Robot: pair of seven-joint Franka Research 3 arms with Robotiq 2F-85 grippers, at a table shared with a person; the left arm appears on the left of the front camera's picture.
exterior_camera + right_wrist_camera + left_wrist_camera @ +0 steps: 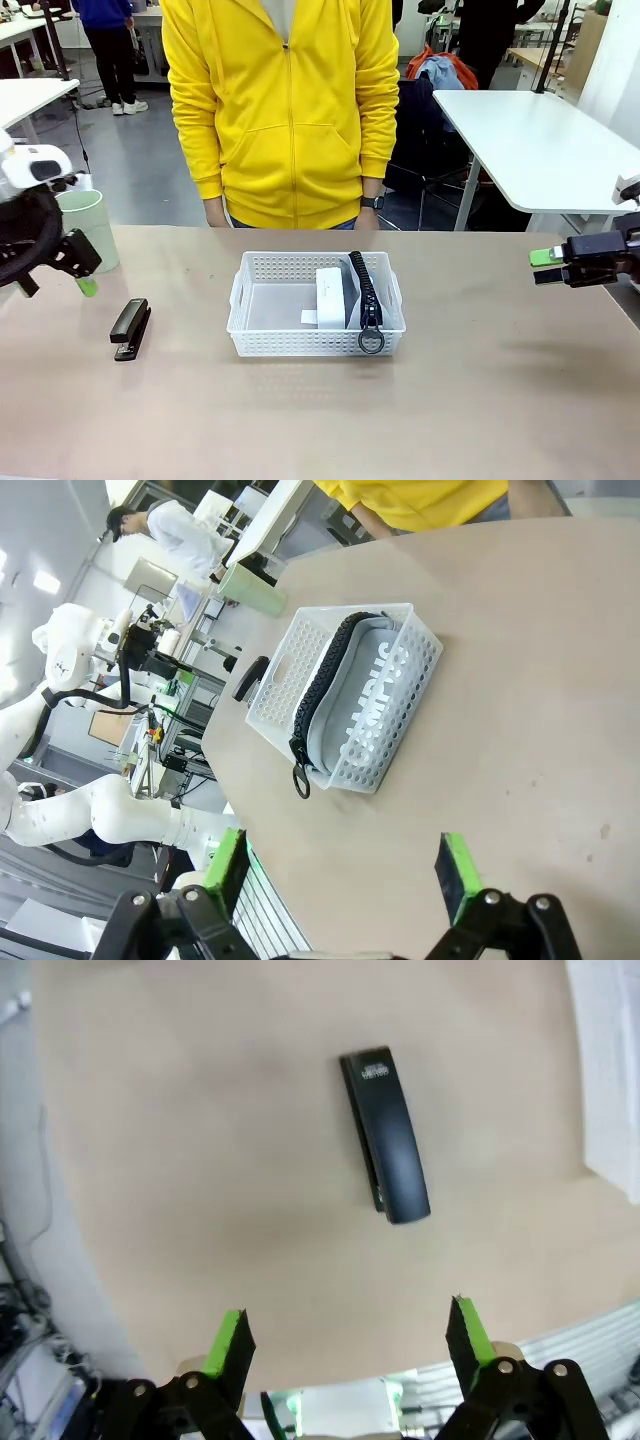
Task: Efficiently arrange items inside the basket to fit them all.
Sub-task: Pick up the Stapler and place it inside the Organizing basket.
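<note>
Ahead of the spread left gripper (348, 1332), black stapler (386, 1138), not touching

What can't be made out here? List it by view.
Front view: pale green cup, lower part behind the left arm.
Front view: white boxy device, base behind the basket wall.
Left wrist view: stapler, label too small to read.
Right wrist view: grey pouch, lettering broken up by the basket's perforations.

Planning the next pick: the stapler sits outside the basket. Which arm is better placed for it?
Left. The stapler lies on the robot's left of the basket, with the open left gripper facing it nearby; the right gripper hangs far off on the other side.
</note>
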